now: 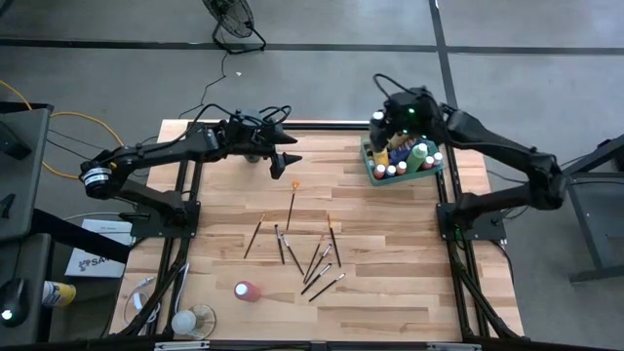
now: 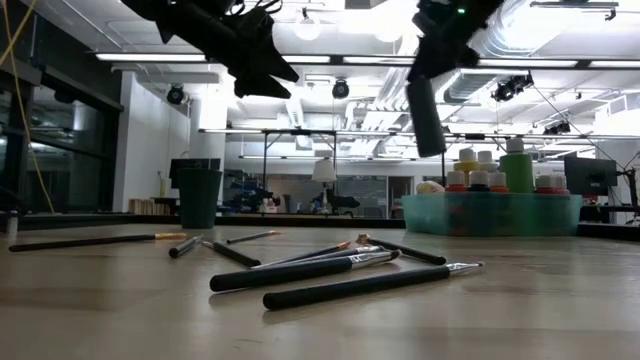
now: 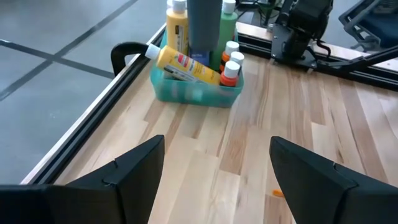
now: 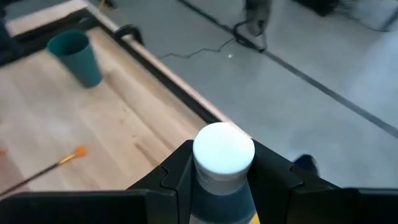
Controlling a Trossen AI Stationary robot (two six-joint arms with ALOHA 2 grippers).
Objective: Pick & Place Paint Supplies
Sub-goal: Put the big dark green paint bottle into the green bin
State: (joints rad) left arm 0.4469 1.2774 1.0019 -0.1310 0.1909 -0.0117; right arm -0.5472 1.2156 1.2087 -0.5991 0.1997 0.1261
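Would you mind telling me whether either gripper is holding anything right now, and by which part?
The right gripper holds a white-capped paint bottle just below its cap, above the green tray. The left gripper is open and empty.

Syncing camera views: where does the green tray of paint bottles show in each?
High: green tray at the table's far right, under the right end effector.
Low: right of centre, bottles standing in it.
Left wrist: top centre.
Right wrist: not in it.
Shared landmark: dark cup.
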